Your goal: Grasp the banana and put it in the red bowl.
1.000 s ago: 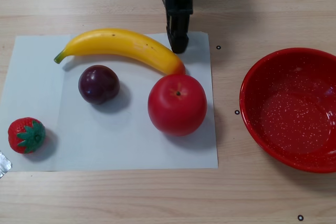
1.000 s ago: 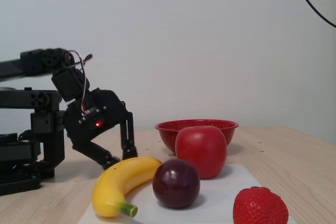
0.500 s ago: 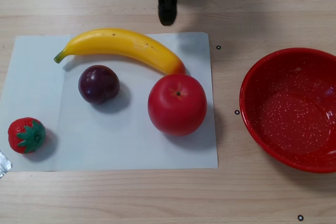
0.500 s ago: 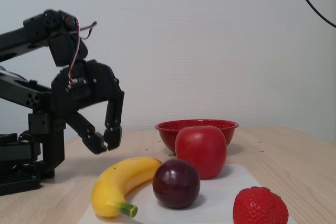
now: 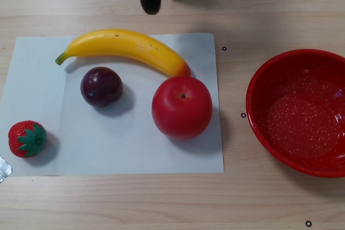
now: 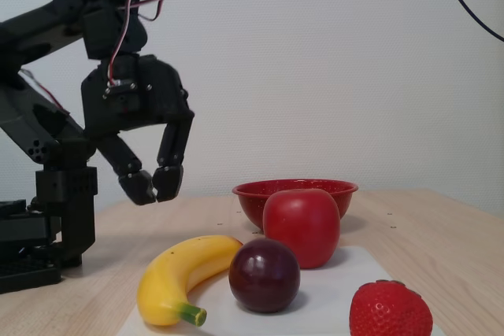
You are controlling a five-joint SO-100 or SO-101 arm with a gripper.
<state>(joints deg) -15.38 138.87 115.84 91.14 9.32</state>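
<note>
Pale wooden desk (image 5: 269, 4); long curved glossy yellow banana (image 5: 126, 47) on white paper sheet (image 5: 113, 149), glossy red speckled bowl (image 5: 299, 112) right in other view; black end effector (image 6: 154, 184) above, fingertips nearly together, empty.

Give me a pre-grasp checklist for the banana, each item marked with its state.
1. Banana uncovered from above: ok.
2. Gripper empty, fingertips nearly together; wide enough for the banana: not ok.
3. Gripper over the banana: not ok, it hangs above the table behind the fruit.
4. Room at the banana's orange end: not ok, the apple sits very close; the plum lies beside.
5. Bowl empty: ok.
</note>
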